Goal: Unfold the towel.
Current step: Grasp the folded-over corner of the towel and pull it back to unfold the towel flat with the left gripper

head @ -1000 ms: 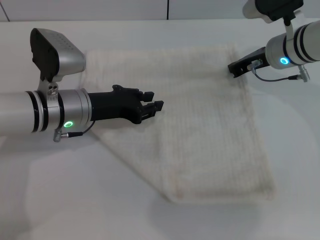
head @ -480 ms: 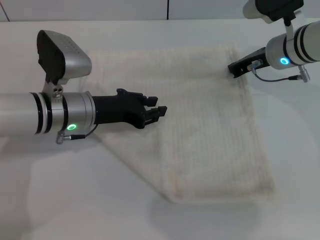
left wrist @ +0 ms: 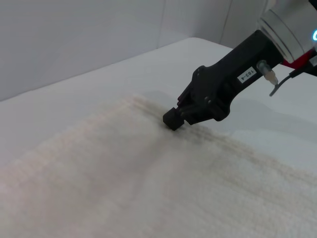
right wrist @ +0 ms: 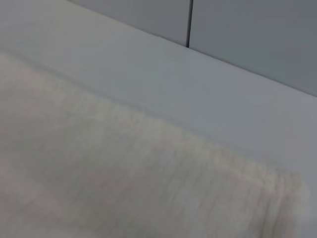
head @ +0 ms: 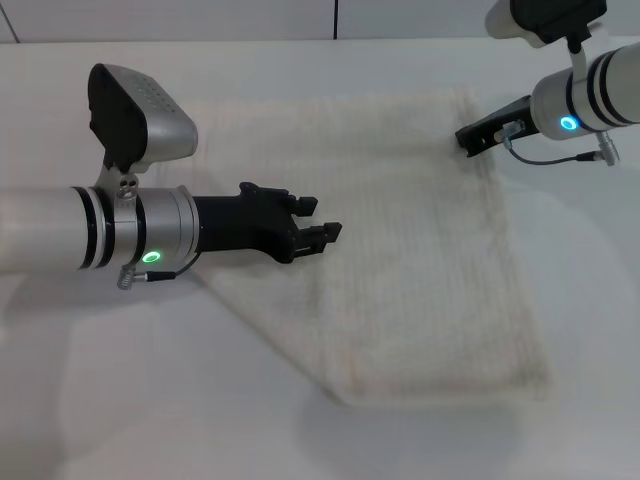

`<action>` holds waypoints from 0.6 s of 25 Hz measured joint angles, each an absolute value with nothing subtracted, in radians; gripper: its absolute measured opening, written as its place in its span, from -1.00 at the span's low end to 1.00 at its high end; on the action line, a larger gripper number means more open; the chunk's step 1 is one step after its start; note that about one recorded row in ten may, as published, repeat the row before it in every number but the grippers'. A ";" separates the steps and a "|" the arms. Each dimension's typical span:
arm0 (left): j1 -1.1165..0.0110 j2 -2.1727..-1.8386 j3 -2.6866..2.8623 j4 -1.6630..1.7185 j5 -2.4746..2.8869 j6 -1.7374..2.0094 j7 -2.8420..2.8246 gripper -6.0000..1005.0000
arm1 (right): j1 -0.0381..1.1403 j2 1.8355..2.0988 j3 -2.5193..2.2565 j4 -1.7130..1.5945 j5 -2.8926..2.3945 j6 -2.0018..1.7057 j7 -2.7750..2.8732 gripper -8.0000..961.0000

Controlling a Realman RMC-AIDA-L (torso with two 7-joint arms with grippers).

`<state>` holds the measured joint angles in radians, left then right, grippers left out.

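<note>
The cream-white towel [head: 420, 270] lies flat on the white table, with a thicker folded part on its right and a slanted edge at the near left. My left gripper [head: 322, 220] is open and empty, hovering low over the towel's middle left. My right gripper [head: 468, 139] is at the towel's far right corner. In the left wrist view, the right gripper [left wrist: 173, 120] has its fingers together on the towel's [left wrist: 124, 173] edge, and creases run from it. The right wrist view shows only the towel [right wrist: 99, 173], the table and the wall behind it.
The white table [head: 150, 400] extends around the towel on all sides. A grey wall [head: 200, 15] with a dark vertical seam stands behind the table's far edge.
My left gripper has moved to the right and a little nearer over the towel. The right arm and the towel have not moved.
</note>
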<state>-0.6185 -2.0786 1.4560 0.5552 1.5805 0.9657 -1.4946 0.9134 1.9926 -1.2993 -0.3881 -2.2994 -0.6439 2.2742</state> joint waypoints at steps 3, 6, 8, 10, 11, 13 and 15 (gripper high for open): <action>-0.620 -2.079 1.457 0.555 1.576 0.954 -1.495 -0.10 | 0.913 1.993 -1.299 -0.388 -2.299 -0.644 2.273 -0.98; -0.620 -2.079 1.458 0.555 1.576 0.951 -1.495 -0.05 | 0.913 1.994 -1.299 -0.388 -2.299 -0.645 2.273 -0.98; -0.620 -2.079 1.464 0.554 1.575 0.945 -1.496 0.04 | 0.913 1.995 -1.299 -0.388 -2.299 -0.646 2.273 -0.98; -0.627 -2.079 1.481 0.545 1.570 0.932 -1.496 0.14 | 0.913 1.995 -1.299 -0.388 -2.299 -0.646 2.273 -0.98; -0.630 -2.079 1.487 0.542 1.567 0.929 -1.497 0.20 | 0.913 1.995 -1.299 -0.388 -2.299 -0.645 2.273 -0.98; -0.634 -2.080 1.495 0.539 1.562 0.924 -1.498 0.32 | 0.914 1.996 -1.299 -0.388 -2.299 -0.645 2.273 -0.98; -0.639 -2.080 1.516 0.534 1.543 0.910 -1.502 0.43 | 0.915 1.996 -1.299 -0.388 -2.299 -0.644 2.273 -0.98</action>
